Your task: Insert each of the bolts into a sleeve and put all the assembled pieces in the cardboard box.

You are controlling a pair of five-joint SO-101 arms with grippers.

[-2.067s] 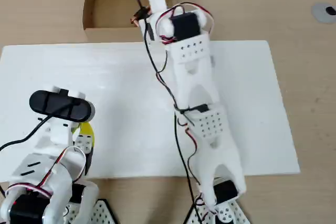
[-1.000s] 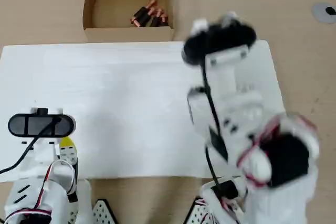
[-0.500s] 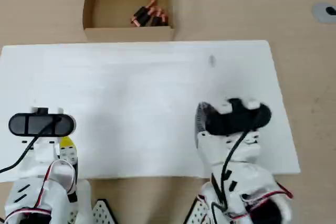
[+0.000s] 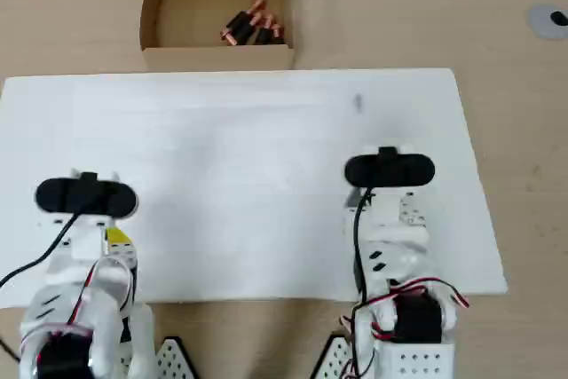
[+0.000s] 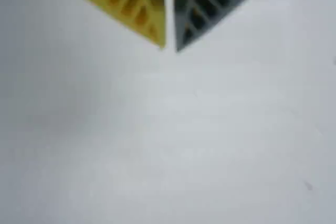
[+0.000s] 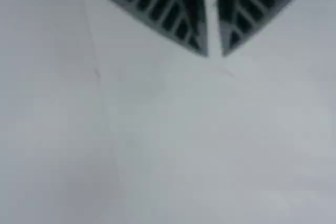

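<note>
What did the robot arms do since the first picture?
The right arm, earlier stretched out over the brown cardboard box, folded back to the near edge of the white mat; the right hand is shut on nothing. The left arm shifted only slightly, the left hand shut too. The box and the black-and-copper pieces inside stayed put.

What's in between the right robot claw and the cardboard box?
Just bare white sheet, seen in the high view: nothing lies between the right gripper and the cardboard box.
</note>
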